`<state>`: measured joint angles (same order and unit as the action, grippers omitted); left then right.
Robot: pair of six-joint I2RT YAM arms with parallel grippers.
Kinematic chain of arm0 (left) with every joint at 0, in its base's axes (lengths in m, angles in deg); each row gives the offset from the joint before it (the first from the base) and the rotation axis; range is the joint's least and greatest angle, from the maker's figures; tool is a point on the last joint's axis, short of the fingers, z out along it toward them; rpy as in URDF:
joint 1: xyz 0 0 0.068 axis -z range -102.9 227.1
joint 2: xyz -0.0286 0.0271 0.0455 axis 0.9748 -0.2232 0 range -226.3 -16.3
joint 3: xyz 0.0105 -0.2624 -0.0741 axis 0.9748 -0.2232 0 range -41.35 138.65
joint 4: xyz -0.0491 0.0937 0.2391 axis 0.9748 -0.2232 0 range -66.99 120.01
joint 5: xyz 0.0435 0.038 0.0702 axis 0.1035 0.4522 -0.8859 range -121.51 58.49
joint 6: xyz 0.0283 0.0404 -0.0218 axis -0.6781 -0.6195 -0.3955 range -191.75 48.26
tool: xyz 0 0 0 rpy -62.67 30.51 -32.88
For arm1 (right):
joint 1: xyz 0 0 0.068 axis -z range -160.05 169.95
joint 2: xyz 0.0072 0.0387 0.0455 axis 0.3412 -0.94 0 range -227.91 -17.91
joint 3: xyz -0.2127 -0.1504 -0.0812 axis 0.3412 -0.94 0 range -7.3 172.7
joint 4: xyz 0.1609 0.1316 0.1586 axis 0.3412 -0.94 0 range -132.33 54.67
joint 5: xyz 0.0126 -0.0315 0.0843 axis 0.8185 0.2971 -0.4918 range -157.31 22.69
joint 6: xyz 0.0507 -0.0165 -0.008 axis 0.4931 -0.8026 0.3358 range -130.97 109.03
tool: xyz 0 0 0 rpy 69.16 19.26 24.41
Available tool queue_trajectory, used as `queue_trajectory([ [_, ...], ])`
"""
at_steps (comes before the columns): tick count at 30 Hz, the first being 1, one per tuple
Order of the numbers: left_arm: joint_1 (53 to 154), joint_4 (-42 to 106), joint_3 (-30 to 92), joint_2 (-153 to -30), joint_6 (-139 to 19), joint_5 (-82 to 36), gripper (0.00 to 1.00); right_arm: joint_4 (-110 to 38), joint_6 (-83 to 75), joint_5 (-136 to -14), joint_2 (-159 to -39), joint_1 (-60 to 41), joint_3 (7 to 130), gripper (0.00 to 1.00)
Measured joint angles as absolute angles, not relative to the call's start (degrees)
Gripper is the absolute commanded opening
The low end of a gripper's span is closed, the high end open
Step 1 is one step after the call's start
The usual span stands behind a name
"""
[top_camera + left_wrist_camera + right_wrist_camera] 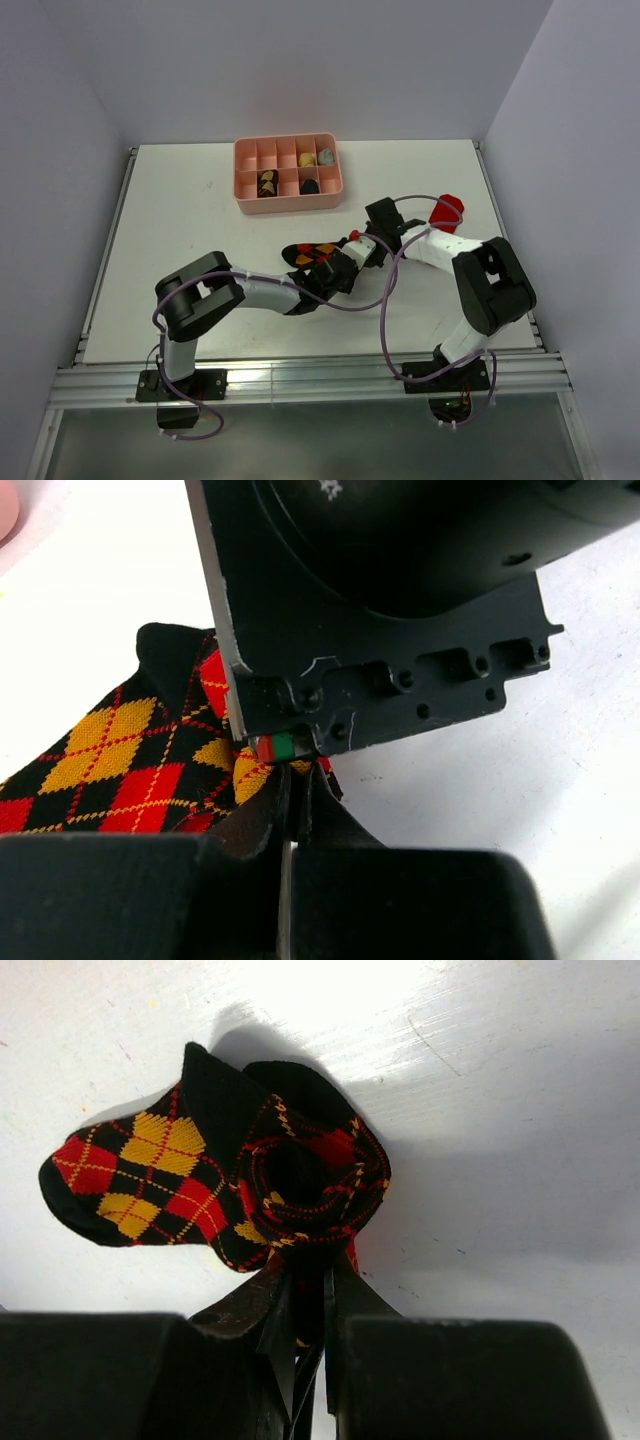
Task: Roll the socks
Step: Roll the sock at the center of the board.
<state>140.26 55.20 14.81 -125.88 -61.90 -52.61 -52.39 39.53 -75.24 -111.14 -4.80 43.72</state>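
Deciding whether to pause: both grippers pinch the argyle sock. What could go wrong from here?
1. The left gripper grips only a thin edge of the argyle sock; it may slip out.
2. The right gripper holds the rolled part by its rim; the coil could loosen.
3. The grippers sit close; a pull might knock them together.

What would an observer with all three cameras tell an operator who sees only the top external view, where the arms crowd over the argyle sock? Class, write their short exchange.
Operator: Is the left gripper closed on the sock?
Observer: Yes. The left wrist view shows the left gripper shut, pinching the edge of the red-and-yellow argyle sock.
Operator: And the right one?
Observer: The right wrist view shows the right gripper shut on the same sock, at the end that is wound into a hollow coil.
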Motion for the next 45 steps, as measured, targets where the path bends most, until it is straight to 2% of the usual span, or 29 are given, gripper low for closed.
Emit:
queue_trajectory([
  [2,140.26,55.22,14.81,-125.88,-61.64,-52.59,0.01,-51.91,39.93,-75.37,-110.9,-4.65,43.33,0.26],
  [7,140.3,55.11,14.79,-125.9,-60.92,-51.89,0.01,-50.62,41.46,-77.09,-107.84,-3.25,41.04,0.49],
  [15,140.26,54.98,14.77,-125.92,-59.95,-51.56,0.01,-47.87,42.37,-80.44,-102.33,-0.34,39.51,0.5],
  [24,138.97,56.69,13.39,-125.9,-57.53,-48.11,0.01,-37.53,44.3,-85.53,-102.24,4.44,29.65,0.48],
  [27,137.98,57.17,13.13,-125.83,-56.43,-45.82,0.01,-32.92,44.23,-87.28,-102.22,4.68,27.57,0.51],
  [34,134.57,57.13,12.89,-125.22,-53.29,-38.73,0.01,-21.97,42.92,-90.17,-97.89,4.77,20.82,0.64],
  [45,129.22,56.8,12.89,-124.98,-48.63,-28.05,0.01,-12.09,41.52,-90.62,-96.43,4.84,16.93,0.67],
])
